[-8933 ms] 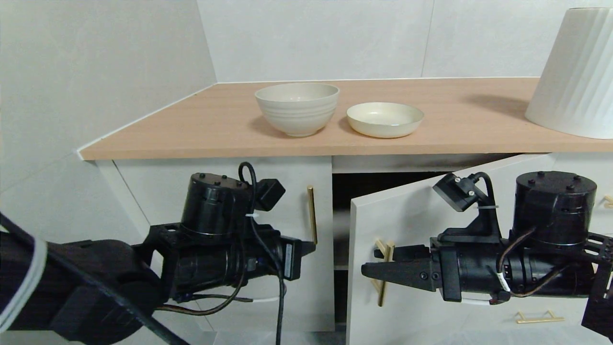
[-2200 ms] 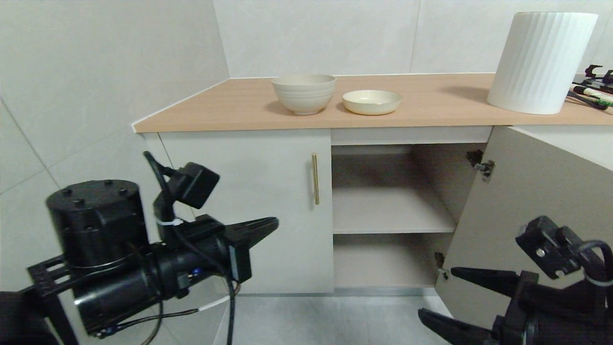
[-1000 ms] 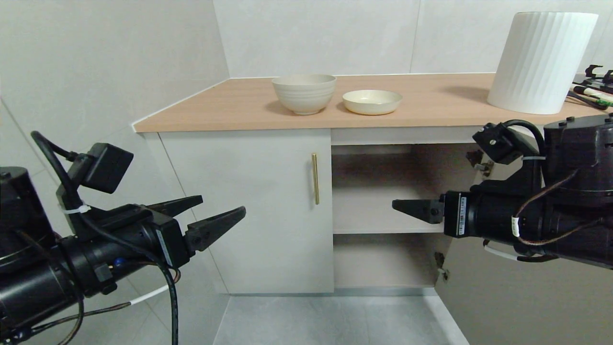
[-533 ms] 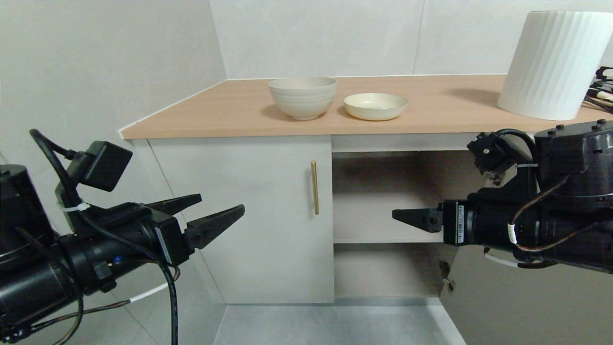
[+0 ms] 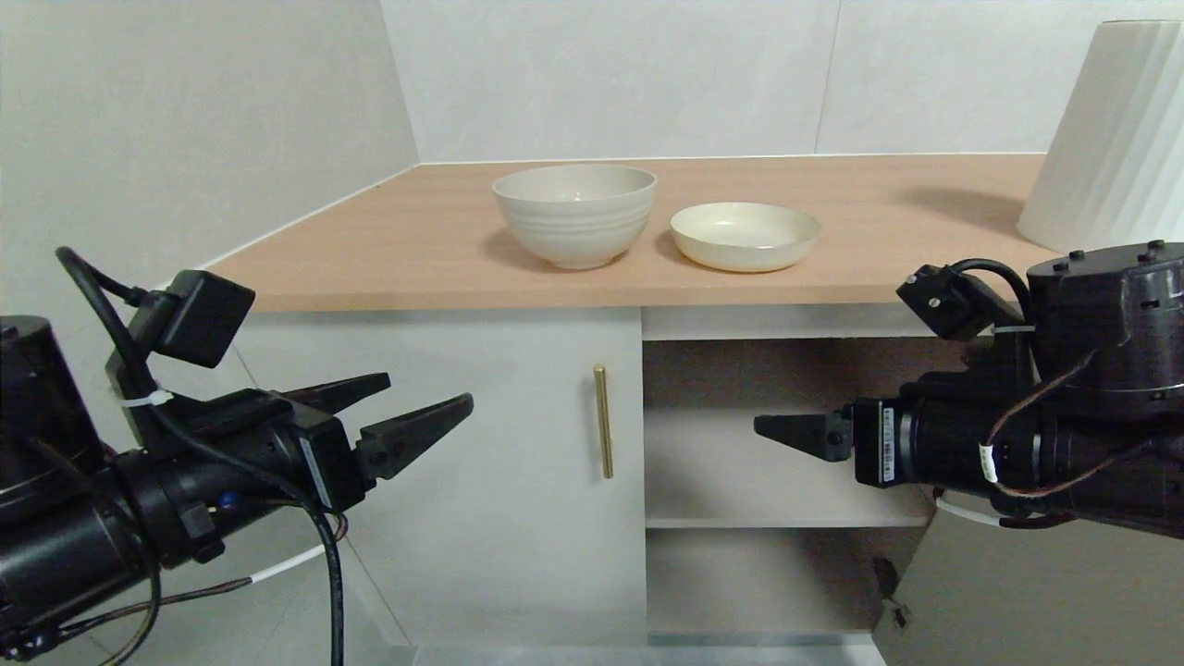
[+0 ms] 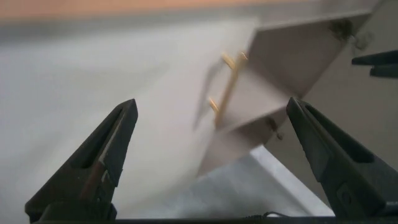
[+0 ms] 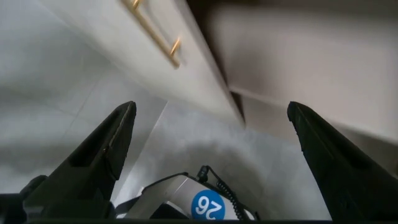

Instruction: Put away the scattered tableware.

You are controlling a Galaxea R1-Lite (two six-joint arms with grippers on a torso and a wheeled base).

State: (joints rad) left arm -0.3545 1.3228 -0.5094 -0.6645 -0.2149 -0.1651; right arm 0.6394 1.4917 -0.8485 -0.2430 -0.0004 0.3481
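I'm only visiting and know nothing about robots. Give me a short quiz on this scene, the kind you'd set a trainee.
1. True or false: the bowl and the dish both stand on the counter.
2. Which side of the cupboard is open? A: the side left of the gold handle. B: the side right of it. C: neither.
3. Fill the gap: the left gripper and the right gripper are both ___ and empty.
Key: 1 true; 2 B; 3 open.
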